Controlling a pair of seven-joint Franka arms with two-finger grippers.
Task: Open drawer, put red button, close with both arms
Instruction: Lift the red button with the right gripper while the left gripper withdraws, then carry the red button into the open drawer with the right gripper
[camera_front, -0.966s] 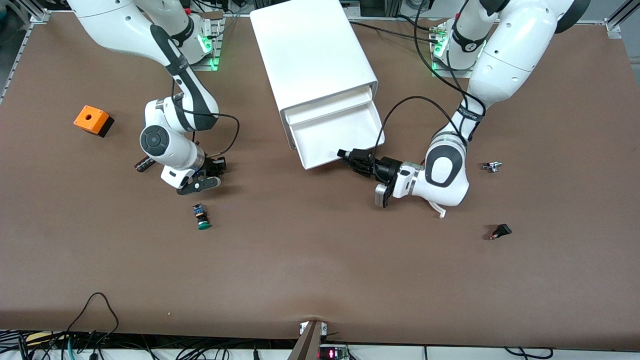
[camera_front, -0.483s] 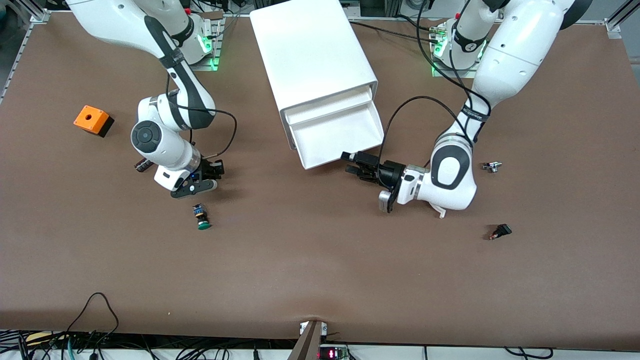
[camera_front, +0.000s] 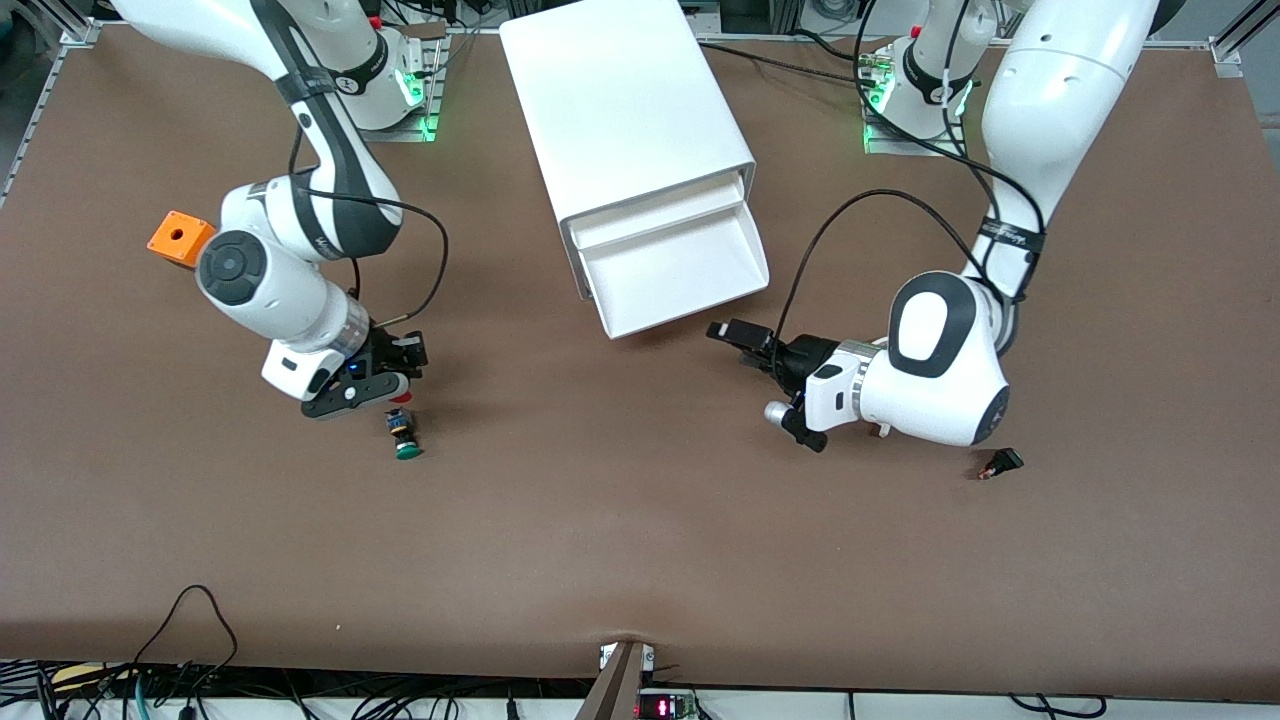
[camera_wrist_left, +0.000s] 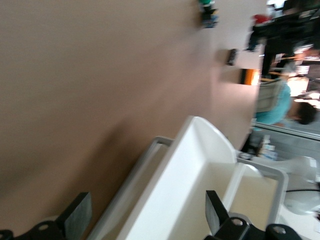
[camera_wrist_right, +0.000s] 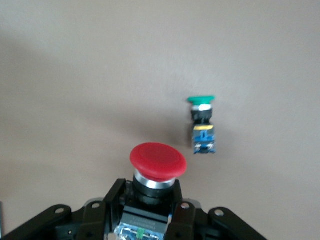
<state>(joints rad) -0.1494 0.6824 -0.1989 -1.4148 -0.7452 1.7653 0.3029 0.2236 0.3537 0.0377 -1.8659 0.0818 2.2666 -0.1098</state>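
Observation:
The drawer (camera_front: 675, 272) is pulled out of the white cabinet (camera_front: 620, 100), and its tray shows nothing inside. In the left wrist view it shows as a white tray (camera_wrist_left: 190, 175) between the open fingers. My left gripper (camera_front: 738, 340) is open and empty, just off the drawer's front corner toward the left arm's end. My right gripper (camera_front: 392, 372) is shut on the red button (camera_wrist_right: 158, 161), its cap pointing sideways. It hovers beside the green button (camera_front: 404, 438), which lies on its side (camera_wrist_right: 202, 122). The front view shows only a sliver of the red button.
An orange box with a hole (camera_front: 178, 238) sits toward the right arm's end, partly covered by the right arm's elbow. A small black part (camera_front: 1002, 462) lies near the left arm's elbow. Cables hang along the table's near edge.
My left gripper has backed away from the drawer's front edge and its arm has swung outward. My right gripper has shifted with the red button, coming closer to the green button.

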